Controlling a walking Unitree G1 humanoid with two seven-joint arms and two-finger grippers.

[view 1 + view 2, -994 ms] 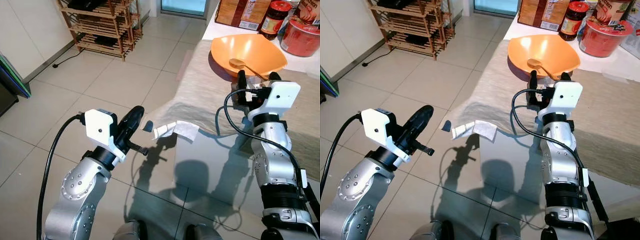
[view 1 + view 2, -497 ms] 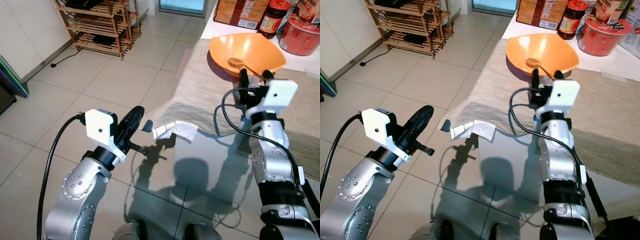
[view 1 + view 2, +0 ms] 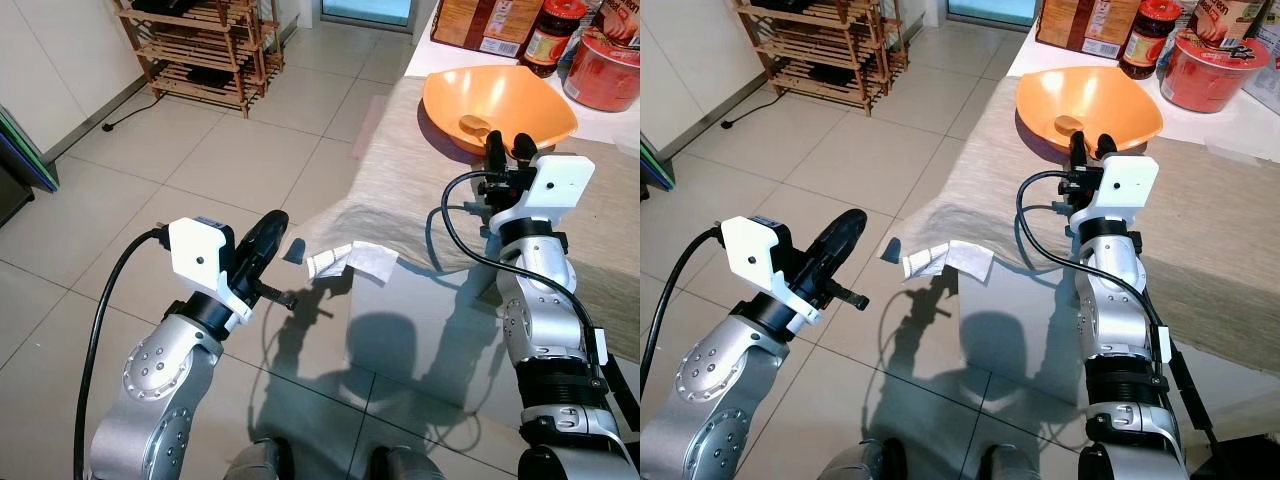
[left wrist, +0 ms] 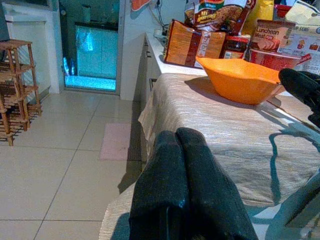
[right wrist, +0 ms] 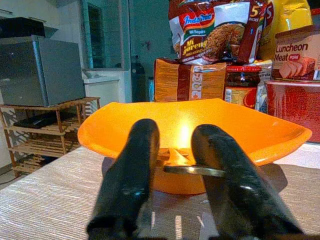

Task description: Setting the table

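Right end effector astride crosswise spoon handle at orange bowl.

Bright daylight, sharp frames — hard shadows on floor

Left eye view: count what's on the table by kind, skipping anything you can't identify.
Orange plastic bowl: 1
Gold spoon in it: 1
Red-lidded glass jar: 1
Round red tub: 1
Brown cardboard carton: 1
Beige woven cloth: 1
White crumpled paper at the cloth's corner: 1
Total: 7
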